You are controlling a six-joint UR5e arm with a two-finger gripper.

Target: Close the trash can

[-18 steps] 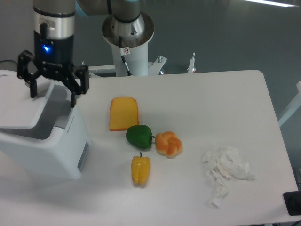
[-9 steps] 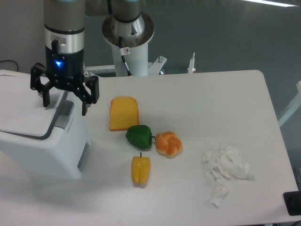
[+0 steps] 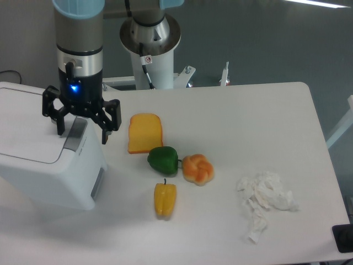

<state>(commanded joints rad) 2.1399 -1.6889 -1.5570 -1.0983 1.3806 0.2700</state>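
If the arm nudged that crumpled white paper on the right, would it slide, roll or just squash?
The crumpled white paper looks thin and loosely wadded, so it would probably squash and deform. It seems very light, so a nudge would likely scoot it across the smooth table. Its ragged, irregular shape makes rolling unlikely.

White table (image 3: 259, 105): trash can (image 3: 49, 171), toy foods (image 3: 165, 160), tissue (image 3: 266, 201)

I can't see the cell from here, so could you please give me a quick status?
Gripper open, above trash can right edge. Lid looks flat, shut. Nothing in the way.
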